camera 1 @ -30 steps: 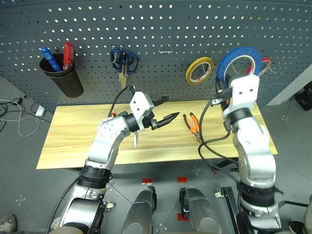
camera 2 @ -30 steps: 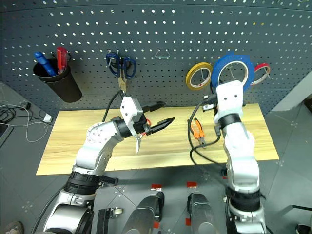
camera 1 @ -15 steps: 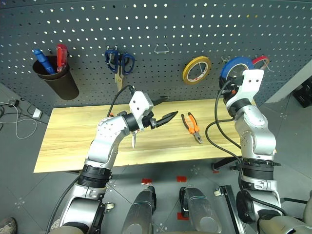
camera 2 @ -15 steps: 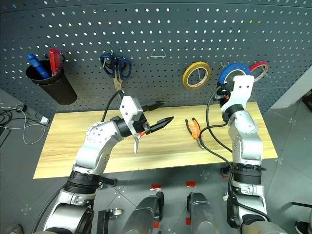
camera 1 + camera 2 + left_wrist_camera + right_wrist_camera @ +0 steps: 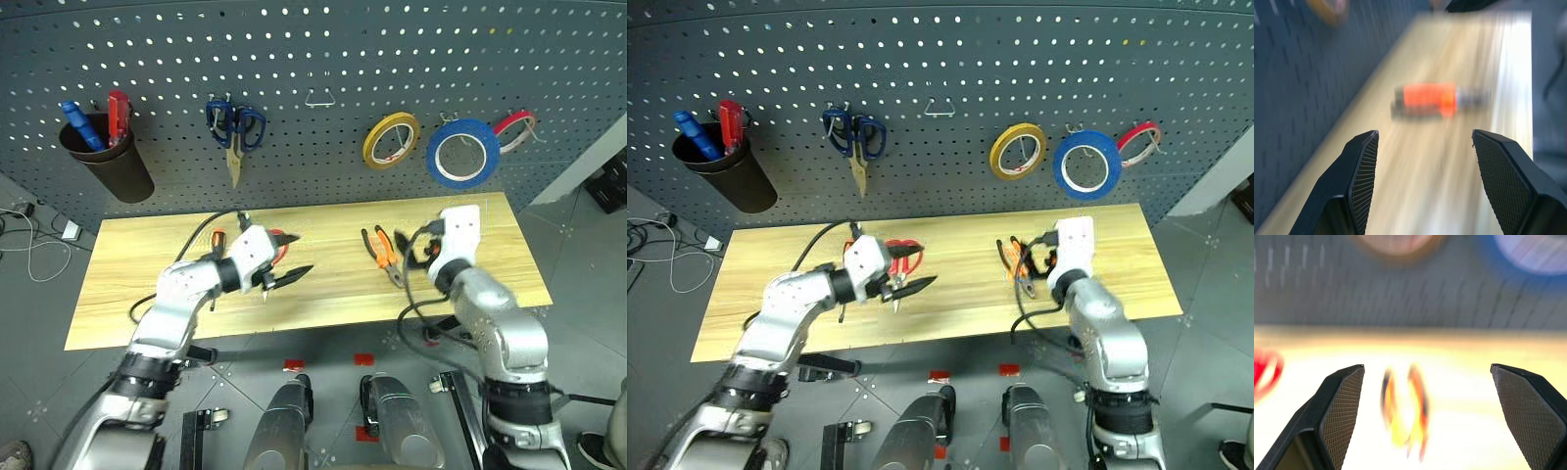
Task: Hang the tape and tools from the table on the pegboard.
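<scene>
Pliers (image 5: pixel 383 255) lie just ahead of the released right hand (image 5: pixel 1425 396); a skewed grasp could spin them. Left hand (image 5: pixel 1422 161), also released and empty, hovers beside the scissors (image 5: pixel 904 258).

3 tape rolls on pegboard (image 5: pixel 323 44): 1 blue tape (image 5: pixel 462 153), 1 yellow (image 5: pixel 390 140), 1 red (image 5: pixel 514 122); 2 scissors: blue-handled (image 5: pixel 234 130), red-handled (image 5: pixel 904 258); 1 pliers (image 5: pixel 382 252); 1 cup (image 5: pixel 110 164)

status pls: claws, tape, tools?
Both claws, left and right, open, empty. Blue tape hangs on pegboard. Pliers, red scissors on table.
</scene>
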